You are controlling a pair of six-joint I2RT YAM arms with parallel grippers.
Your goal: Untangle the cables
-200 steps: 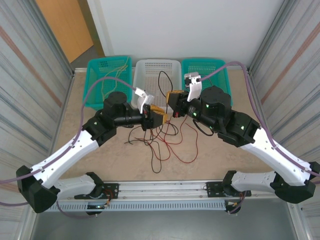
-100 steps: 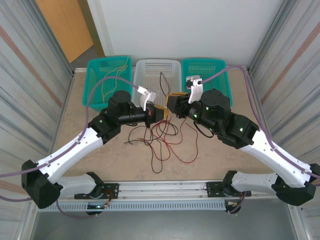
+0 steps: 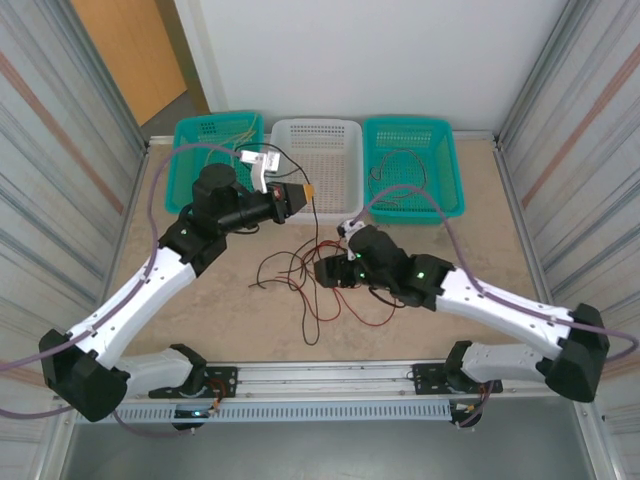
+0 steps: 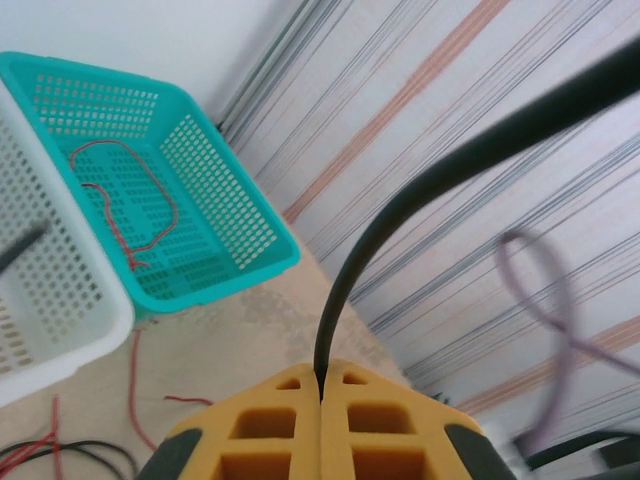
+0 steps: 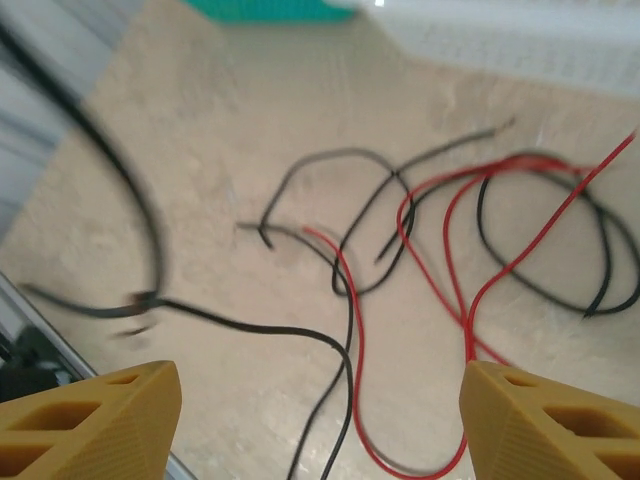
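Yellow cables (image 3: pixel 212 165) are seen loose in the left teal basket (image 3: pixel 186 135). Left gripper (image 3: pixel 307 192) is held raised at the front rim of the white basket (image 3: pixel 345 150), pads clamped together on a black cable (image 4: pixel 400 205). That cable is led out of the pads and down toward the table (image 3: pixel 200 300), long axis roughly far-to-near. Red-and-black tangle (image 3: pixel 305 272) is spread below it, one black end pointed at the near edge. Right gripper (image 3: pixel 322 272) is set low at the tangle's right side, jaws spread wide, nothing gripped. Strands are seen just ahead of its fingers (image 5: pixel 100 410).
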